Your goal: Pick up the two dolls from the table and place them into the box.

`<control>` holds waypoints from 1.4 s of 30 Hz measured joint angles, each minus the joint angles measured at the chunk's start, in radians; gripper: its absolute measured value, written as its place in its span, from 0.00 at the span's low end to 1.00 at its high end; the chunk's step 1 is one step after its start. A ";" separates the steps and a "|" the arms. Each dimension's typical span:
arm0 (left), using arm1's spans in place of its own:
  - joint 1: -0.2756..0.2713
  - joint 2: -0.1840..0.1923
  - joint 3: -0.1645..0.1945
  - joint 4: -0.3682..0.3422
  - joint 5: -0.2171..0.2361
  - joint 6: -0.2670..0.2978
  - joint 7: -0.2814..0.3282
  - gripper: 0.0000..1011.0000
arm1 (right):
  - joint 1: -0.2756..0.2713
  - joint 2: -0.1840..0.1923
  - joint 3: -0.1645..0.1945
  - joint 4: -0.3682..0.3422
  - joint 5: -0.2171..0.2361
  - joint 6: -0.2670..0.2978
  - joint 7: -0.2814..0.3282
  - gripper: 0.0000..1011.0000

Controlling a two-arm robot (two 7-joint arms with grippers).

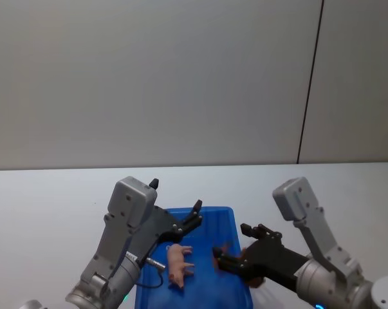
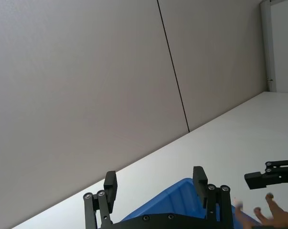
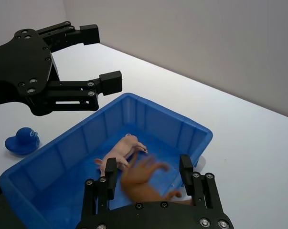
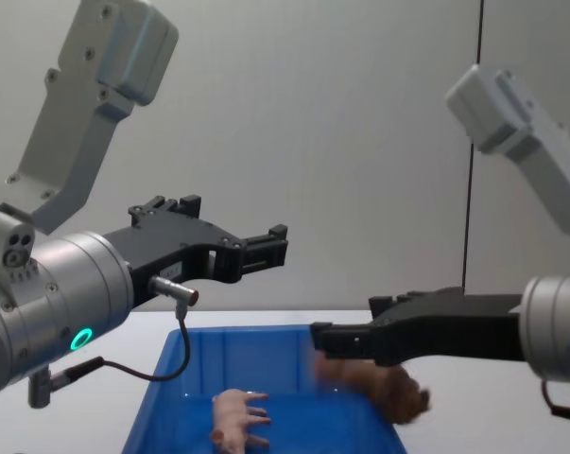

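White table (image 1: 52, 193), blue box (image 1: 210, 211).
Pig (image 1: 178, 262) lies inside; left gripper (image 2: 154, 174) and right gripper (image 3: 148, 162) gape empty, brown doll (image 4: 393, 392) beneath the right.

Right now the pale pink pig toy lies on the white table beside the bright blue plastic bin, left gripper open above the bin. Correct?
Wrong on one point: the pale pink pig toy lies inside the bright blue plastic bin, not on the white table, per the right wrist view. The left gripper is open above the bin.
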 joint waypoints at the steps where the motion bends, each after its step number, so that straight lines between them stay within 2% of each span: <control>1: 0.000 0.000 0.000 0.000 0.000 0.000 0.000 0.99 | 0.003 -0.002 -0.001 0.004 -0.001 0.001 0.003 0.79; 9: 0.000 0.000 0.000 0.000 0.000 0.000 0.000 0.99 | 0.019 -0.006 0.002 0.030 -0.001 0.006 0.015 0.99; 21: 0.000 0.000 0.000 0.000 0.000 0.000 0.000 0.99 | -0.014 0.046 0.038 0.015 0.031 -0.003 -0.010 0.99; 33: 0.000 0.000 0.000 0.000 0.000 0.000 0.000 0.99 | -0.092 0.129 0.091 -0.022 0.094 -0.025 -0.061 0.99; 42: 0.008 0.006 -0.002 -0.009 0.000 0.007 0.005 0.99 | -0.121 0.157 0.109 -0.033 0.119 -0.034 -0.077 0.99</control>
